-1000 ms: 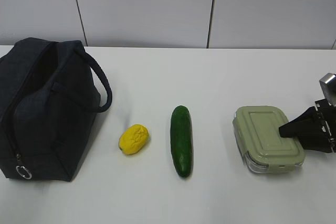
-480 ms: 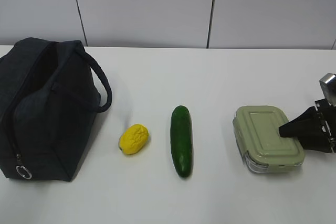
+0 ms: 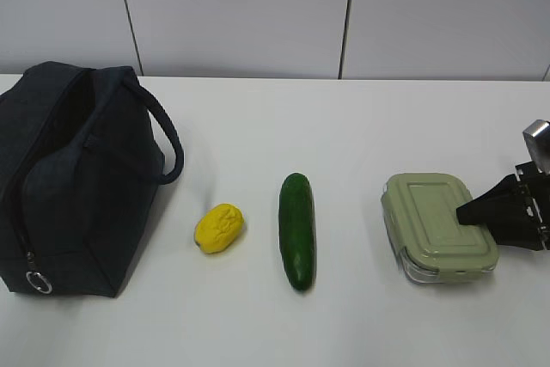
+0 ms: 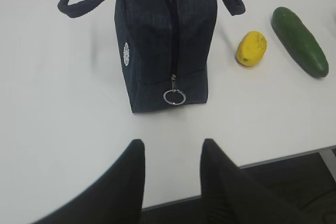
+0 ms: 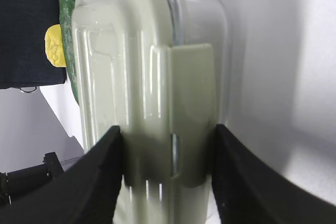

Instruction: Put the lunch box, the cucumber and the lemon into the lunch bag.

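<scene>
The lunch box (image 3: 438,223) with its sage-green lid lies at the right of the white table. My right gripper (image 3: 471,212) reaches in from the right and its jaws press both sides of the box's end (image 5: 121,66), one finger on each side of the clip; the gripper itself shows in the right wrist view (image 5: 167,128). The dark green cucumber (image 3: 297,229) lies mid-table, with the yellow lemon (image 3: 219,228) to its left. The navy lunch bag (image 3: 77,186) stands at the far left. My left gripper (image 4: 172,142) is open and empty above the table's front edge, in front of the bag's ring pull (image 4: 174,97).
The bag's two loop handles (image 4: 79,1) hang out to either side. The table's front edge (image 4: 273,158) runs just under the left fingers. A panelled wall (image 3: 344,15) closes off the back of the table.
Almost nothing moved. The lunch box and the bag look the same as before.
</scene>
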You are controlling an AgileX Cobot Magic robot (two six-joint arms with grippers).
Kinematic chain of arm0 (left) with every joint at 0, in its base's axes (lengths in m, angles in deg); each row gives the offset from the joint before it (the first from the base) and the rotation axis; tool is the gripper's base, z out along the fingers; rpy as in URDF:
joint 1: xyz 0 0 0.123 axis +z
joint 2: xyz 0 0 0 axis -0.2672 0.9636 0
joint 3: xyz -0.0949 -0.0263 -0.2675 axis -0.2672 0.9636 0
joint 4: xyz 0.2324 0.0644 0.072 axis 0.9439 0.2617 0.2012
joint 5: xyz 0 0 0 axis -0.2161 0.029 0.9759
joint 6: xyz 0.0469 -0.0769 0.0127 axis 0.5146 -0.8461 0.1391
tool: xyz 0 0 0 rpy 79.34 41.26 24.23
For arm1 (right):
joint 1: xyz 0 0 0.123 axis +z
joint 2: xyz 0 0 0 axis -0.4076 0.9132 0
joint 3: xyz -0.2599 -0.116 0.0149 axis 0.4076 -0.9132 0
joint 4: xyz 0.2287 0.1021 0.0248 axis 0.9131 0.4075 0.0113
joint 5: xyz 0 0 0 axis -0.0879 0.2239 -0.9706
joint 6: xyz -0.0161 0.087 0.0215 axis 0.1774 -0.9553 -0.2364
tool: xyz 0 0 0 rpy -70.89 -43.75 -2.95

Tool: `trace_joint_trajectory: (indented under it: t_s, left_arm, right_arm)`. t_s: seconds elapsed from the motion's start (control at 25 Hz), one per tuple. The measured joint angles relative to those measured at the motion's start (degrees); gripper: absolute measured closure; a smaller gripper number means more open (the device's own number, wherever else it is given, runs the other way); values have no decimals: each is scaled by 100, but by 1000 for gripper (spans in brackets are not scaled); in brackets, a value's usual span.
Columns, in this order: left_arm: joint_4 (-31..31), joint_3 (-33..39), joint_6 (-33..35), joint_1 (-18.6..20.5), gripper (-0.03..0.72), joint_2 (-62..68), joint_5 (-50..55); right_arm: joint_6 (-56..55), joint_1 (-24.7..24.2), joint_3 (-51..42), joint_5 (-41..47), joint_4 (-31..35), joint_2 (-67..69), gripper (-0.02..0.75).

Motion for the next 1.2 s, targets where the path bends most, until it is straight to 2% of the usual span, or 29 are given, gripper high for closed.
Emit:
trace_joint_trajectory:
  t_s: [1.2]
  left_arm:
    - [0,0,0,0,449,0,0]
  right_arm:
    - [-176,12,0,-78,-10,-76,380]
